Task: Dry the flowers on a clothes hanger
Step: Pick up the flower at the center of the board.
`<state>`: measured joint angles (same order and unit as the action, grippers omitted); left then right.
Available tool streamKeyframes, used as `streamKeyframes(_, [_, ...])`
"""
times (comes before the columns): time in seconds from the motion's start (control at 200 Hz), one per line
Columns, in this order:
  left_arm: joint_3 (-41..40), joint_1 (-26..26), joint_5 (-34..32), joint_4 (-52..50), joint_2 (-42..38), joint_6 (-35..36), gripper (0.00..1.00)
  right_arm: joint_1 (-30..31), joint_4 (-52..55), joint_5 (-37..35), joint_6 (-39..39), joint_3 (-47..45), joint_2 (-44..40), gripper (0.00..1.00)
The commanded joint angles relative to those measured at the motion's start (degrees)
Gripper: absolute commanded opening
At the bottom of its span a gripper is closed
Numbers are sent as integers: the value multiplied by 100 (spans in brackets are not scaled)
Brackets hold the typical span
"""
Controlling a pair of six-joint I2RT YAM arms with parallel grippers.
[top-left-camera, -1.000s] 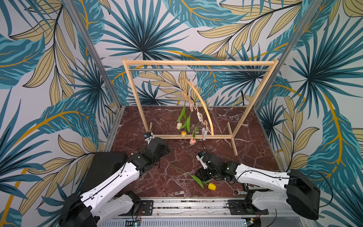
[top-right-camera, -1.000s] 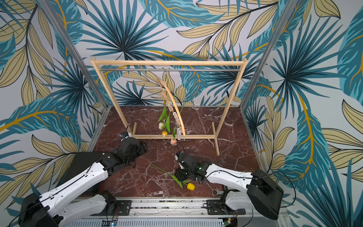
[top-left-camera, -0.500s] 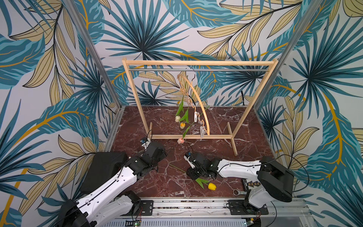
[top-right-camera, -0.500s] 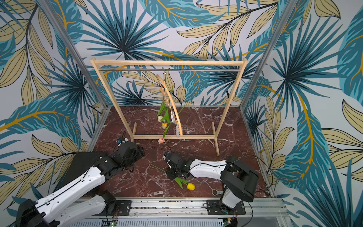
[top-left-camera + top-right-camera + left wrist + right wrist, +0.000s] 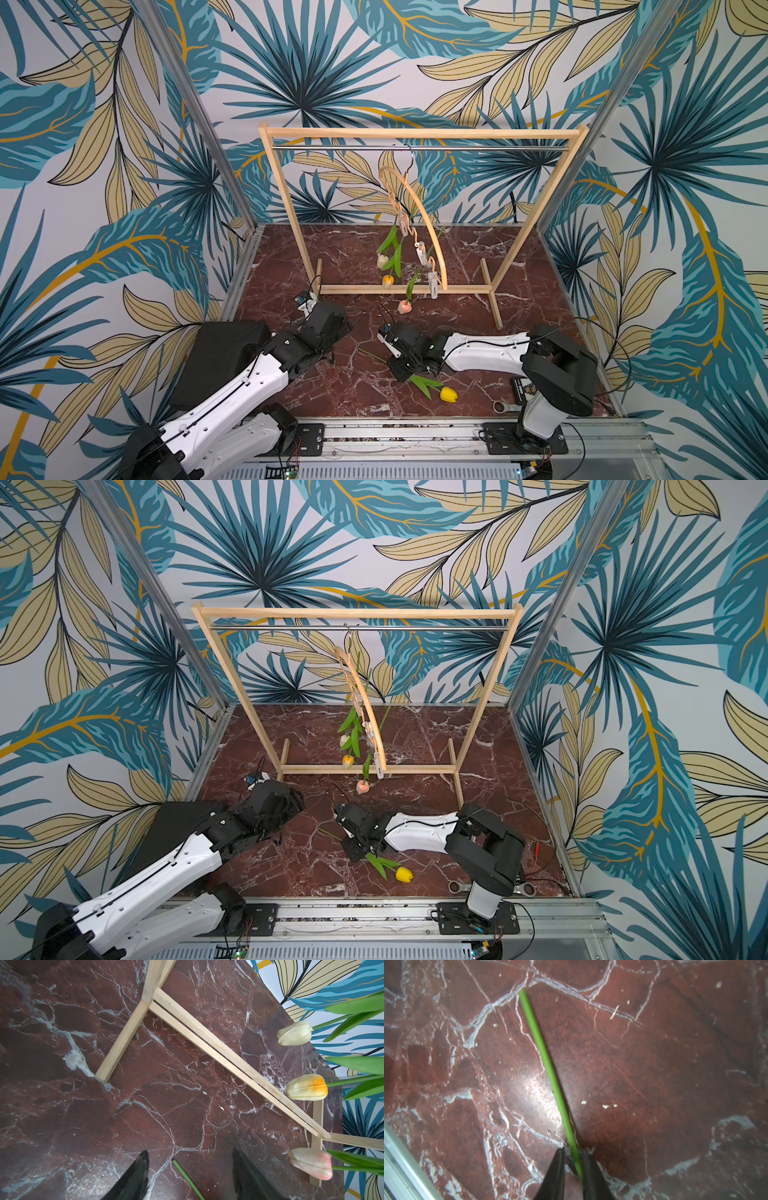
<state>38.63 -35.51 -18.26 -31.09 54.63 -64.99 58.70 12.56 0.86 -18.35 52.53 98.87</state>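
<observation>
The wooden clothes hanger (image 5: 424, 216) (image 5: 365, 696) hangs by its hook from the rack's rail, turned edge-on. Clipped to it head down are three of the flowers: cream (image 5: 382, 260) (image 5: 295, 1033), orange-yellow (image 5: 387, 281) (image 5: 307, 1087) and pink (image 5: 404, 307) (image 5: 311, 1163). The bright yellow flower (image 5: 449, 394) (image 5: 404, 874) lies on the marble floor. My right gripper (image 5: 573, 1150) (image 5: 401, 368) is closing on its green stem (image 5: 546, 1064), low over the floor. My left gripper (image 5: 190, 1152) (image 5: 330, 353) stands open above the stem's free end (image 5: 182, 1172), holding nothing.
The large wooden rack (image 5: 419, 134) stands across the back, and its base bar (image 5: 403, 288) runs just behind both grippers. A metal wrench (image 5: 500, 406) and a small black object (image 5: 524, 388) lie at the front right, by the right arm's base.
My right gripper slid left along the stem and its jaws drew closer around it. The left arm drew slightly forward. The hanger with its three flowers swung on the rail.
</observation>
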Motion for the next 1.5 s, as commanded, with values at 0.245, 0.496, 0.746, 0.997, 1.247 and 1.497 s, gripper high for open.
streamKeyframes(0.245, [-27, 32, -116, -61, -114, 96, 65, 124, 469, -95, 253, 224, 173, 3])
streamKeyframes(0.496, [28, 32, -165, -126, -340, 70, 64, 151, 651, -146, 527, 710, -176, 0])
streamKeyframes(0.746, [137, 27, 505, 493, -497, 282, 63, 148, 781, -288, 655, 1386, -715, 0])
streamKeyframes(0.997, [39, 26, 1290, 1501, -503, 443, 51, 145, 808, -41, 499, 1940, -855, 0])
streamKeyframes(1.247, [-117, 26, 1298, 1501, -516, 358, 33, 142, 748, -49, 277, 2084, -962, 0])
streamKeyframes(1.497, [-114, 26, 1326, 1738, -457, 415, 14, 142, 696, -106, 183, 2156, -1036, 0])
